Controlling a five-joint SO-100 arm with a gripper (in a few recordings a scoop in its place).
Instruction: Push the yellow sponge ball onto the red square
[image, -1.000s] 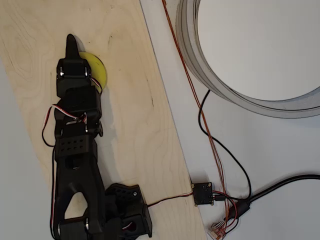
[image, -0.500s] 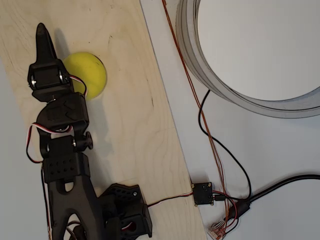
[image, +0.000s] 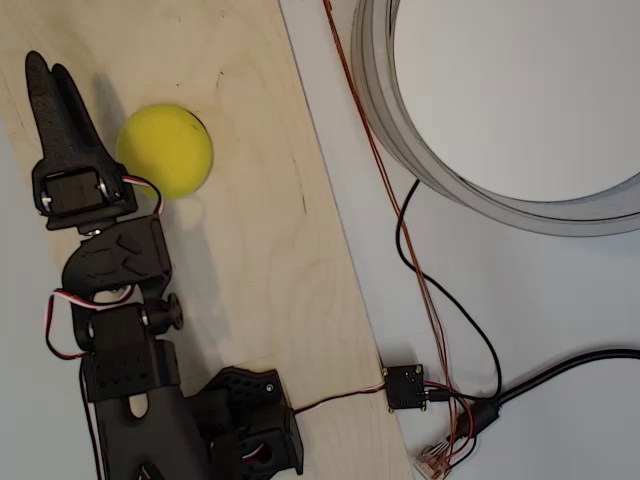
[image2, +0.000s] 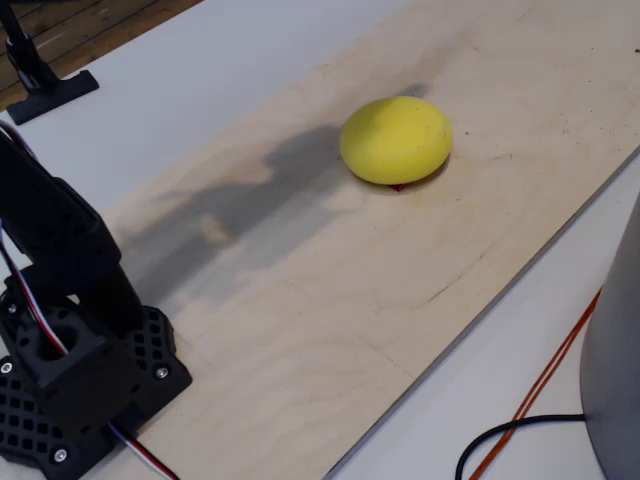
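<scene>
The yellow sponge ball (image: 165, 150) rests on the pale wooden board (image: 260, 230). In the fixed view the ball (image2: 396, 140) sits on top of the red square, of which a thin red sliver (image2: 398, 186) peeks out under its near edge. My black gripper (image: 48, 64) stands to the left of the ball in the overhead view, fingers about half open and pointing toward the top of the picture, with a small gap to the ball. Nothing is held. The arm's base (image2: 70, 380) stands at the board's near left corner.
A large grey round rim (image: 385, 120) fills the upper right off the board. Orange and black wires (image: 420, 280) and a small black circuit box (image: 407, 388) lie on the white table to the right. A black stand foot (image2: 45, 90) sits at the far left.
The arm has swung left off the ball, which was partly covered a second ago and now lies in full view at about the same spot.
</scene>
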